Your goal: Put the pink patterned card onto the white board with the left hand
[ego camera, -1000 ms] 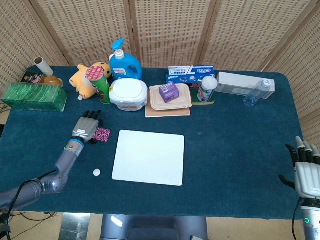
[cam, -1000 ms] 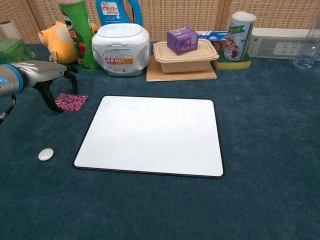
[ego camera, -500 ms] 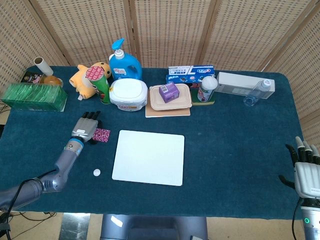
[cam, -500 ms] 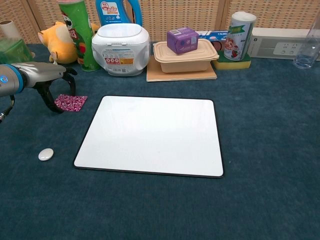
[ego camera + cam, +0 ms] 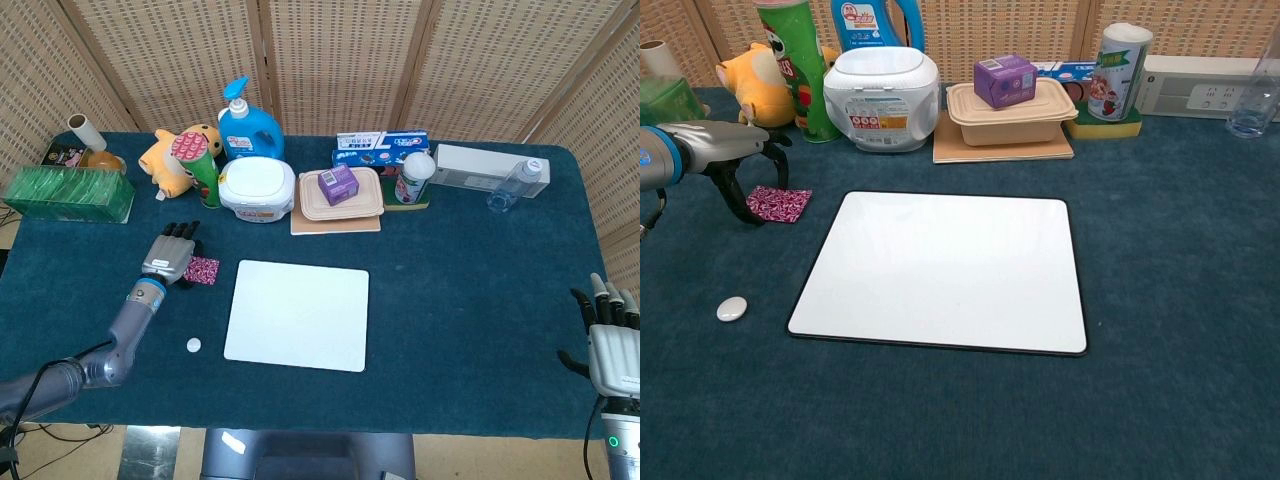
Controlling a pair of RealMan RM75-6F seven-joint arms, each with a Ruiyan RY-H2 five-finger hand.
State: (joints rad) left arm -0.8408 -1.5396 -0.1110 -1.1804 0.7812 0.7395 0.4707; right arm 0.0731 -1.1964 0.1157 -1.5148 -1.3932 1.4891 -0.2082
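Left hand (image 5: 735,165), fingers spread and apparently empty, arches over the flat pink patterned card (image 5: 779,203) on felt.

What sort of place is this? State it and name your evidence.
Probably a staged robot test area, not a home: woven rattan screens wall off a table under dark teal cloth, with unrelated goods lined along its back, such as a blue pump bottle beside a yellow plush toy.
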